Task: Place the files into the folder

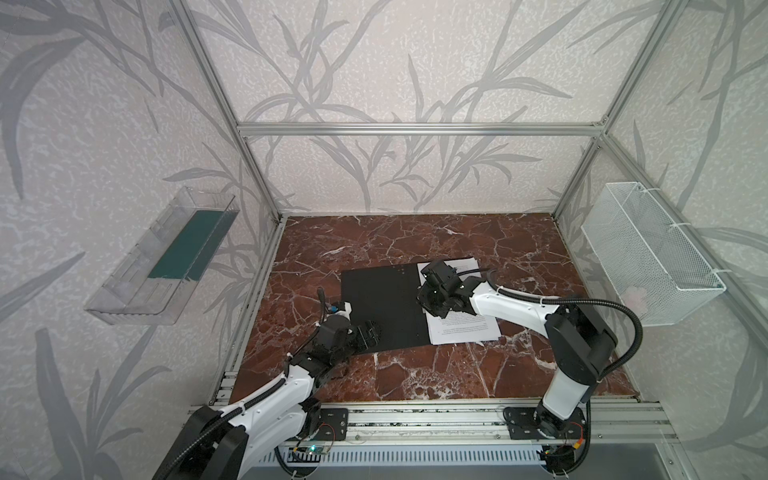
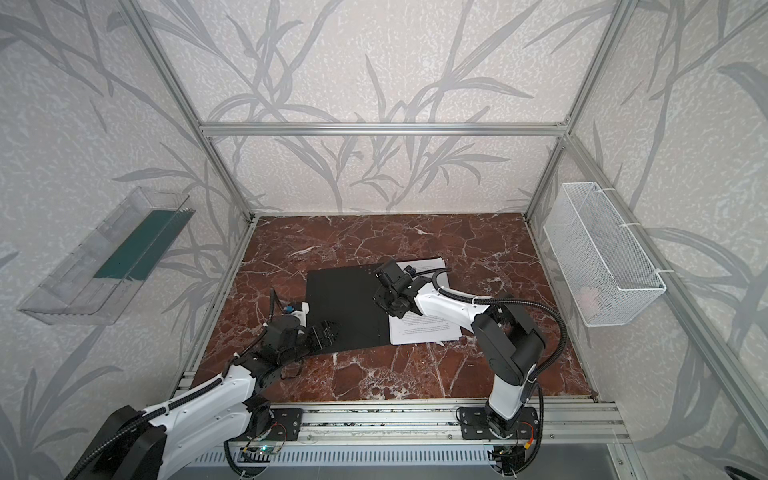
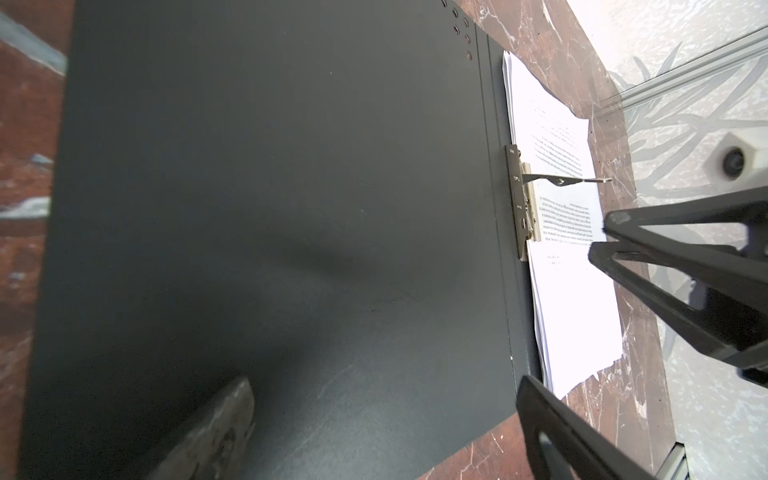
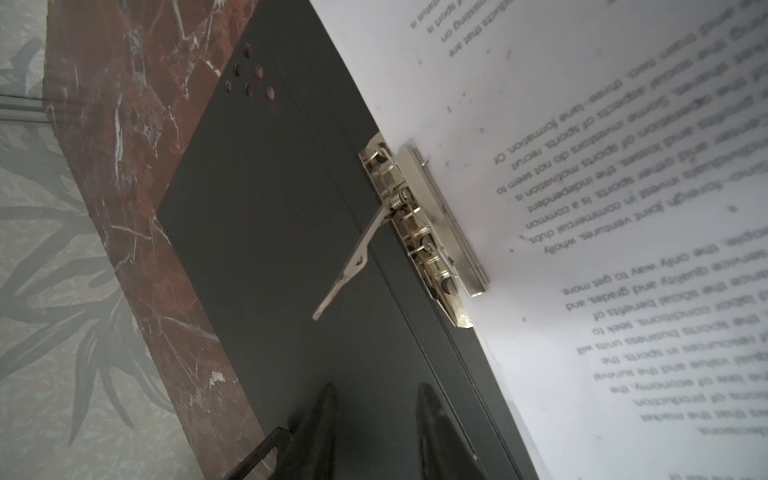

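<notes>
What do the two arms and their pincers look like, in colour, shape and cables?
The left arm and right arm have white shells and black joints. A ribbed black hose loops along each. The left pincer and right pincer are black, with two flat tapering fingers each.

Low left pincer (image 1: 368, 332) spread wide; right pincer (image 4: 376, 388) narrowly parted, wrist tipped downward, both arms outstretched.

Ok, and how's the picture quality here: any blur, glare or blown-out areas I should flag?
Left wrist view: the files are blown out white, print barely legible. Right wrist view: the clip is sharp, the print beyond it smears toward the picture's edge. Both top views: even light, no glare on the table.
</notes>
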